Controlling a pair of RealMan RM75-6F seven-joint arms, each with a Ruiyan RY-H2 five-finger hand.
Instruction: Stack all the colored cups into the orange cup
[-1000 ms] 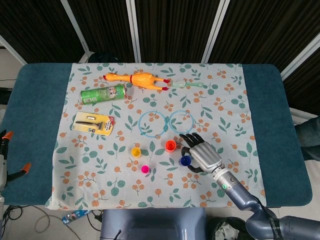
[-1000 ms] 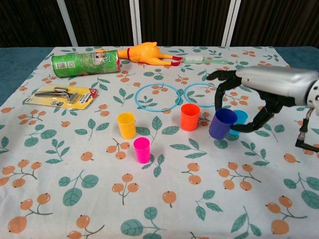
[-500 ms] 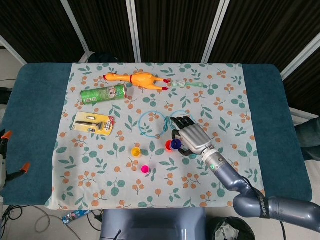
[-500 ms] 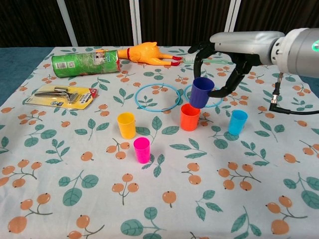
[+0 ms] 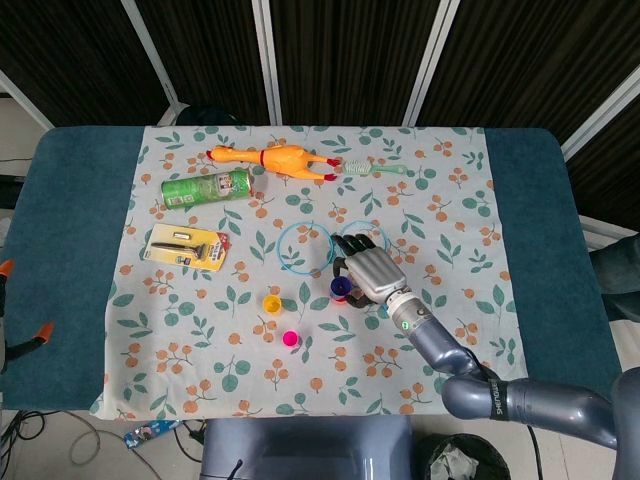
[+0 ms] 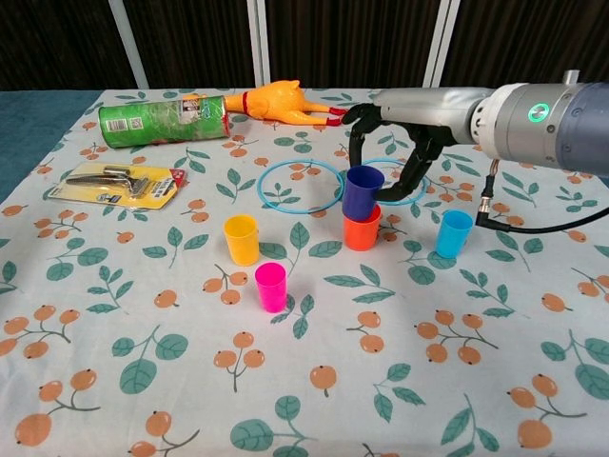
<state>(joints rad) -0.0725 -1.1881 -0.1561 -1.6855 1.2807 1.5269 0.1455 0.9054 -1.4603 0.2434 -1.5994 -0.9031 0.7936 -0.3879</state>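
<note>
The orange cup [image 6: 362, 232] stands at mid-table. The dark purple cup [image 6: 363, 189] sits partly inside it, leaning a little. My right hand [image 6: 394, 135] reaches in from the right and grips the purple cup, with fingers on both sides of its rim. In the head view the purple cup covers most of the orange cup. The light blue cup [image 6: 454, 233] stands upright to the right, the yellow cup [image 6: 242, 239] to the left, and the pink cup [image 6: 270, 287] nearer the front. The left hand shows only at the left edge of the head view.
Two thin blue rings [image 6: 302, 184] lie flat just behind the orange cup. Further back are a green can [image 6: 162, 121] on its side, a rubber chicken [image 6: 281, 103] and a toothbrush [image 6: 385, 115]. A packaged razor [image 6: 124, 183] lies at the left.
My right hand lifted the purple cup from beside the light blue cup, carried it left over the orange cup, and lowered it partly into that cup.
</note>
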